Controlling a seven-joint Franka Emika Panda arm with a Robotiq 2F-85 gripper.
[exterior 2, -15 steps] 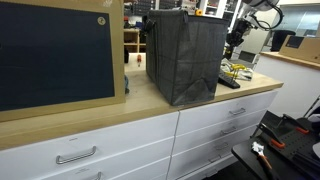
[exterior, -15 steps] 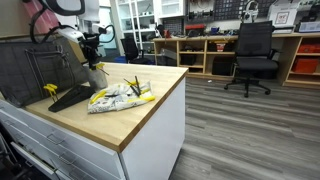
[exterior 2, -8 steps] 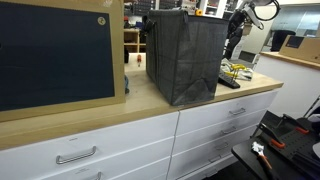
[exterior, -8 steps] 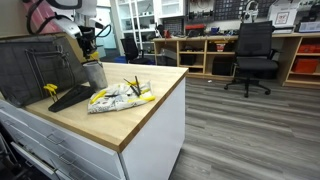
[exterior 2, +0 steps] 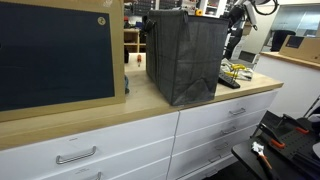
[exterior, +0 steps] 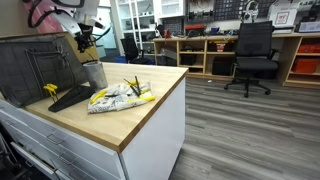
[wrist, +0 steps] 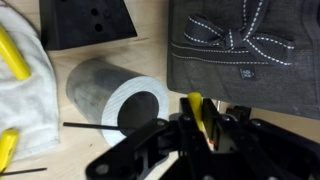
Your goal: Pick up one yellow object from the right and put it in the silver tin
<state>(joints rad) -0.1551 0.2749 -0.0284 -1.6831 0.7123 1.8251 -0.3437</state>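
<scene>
In the wrist view my gripper is shut on a thin yellow object that sticks up between the jaws. The silver tin, an upright metal cylinder with an open top, stands on the wooden counter just left of the jaws. In an exterior view the gripper hangs above the silver tin. More yellow objects lie on a white cloth to the tin's right. From the opposite side the gripper shows past the fabric bin, and the tin is hidden.
A large dark fabric bin stands beside the tin. A black wedge-shaped piece lies by it. The bin's grey stitched fabric lies close to the jaws. The counter edge drops to drawers; an office chair stands beyond.
The gripper has risen over the last second, still shut on the yellow object, and now hangs higher above the silver tin. Nothing else has moved.
</scene>
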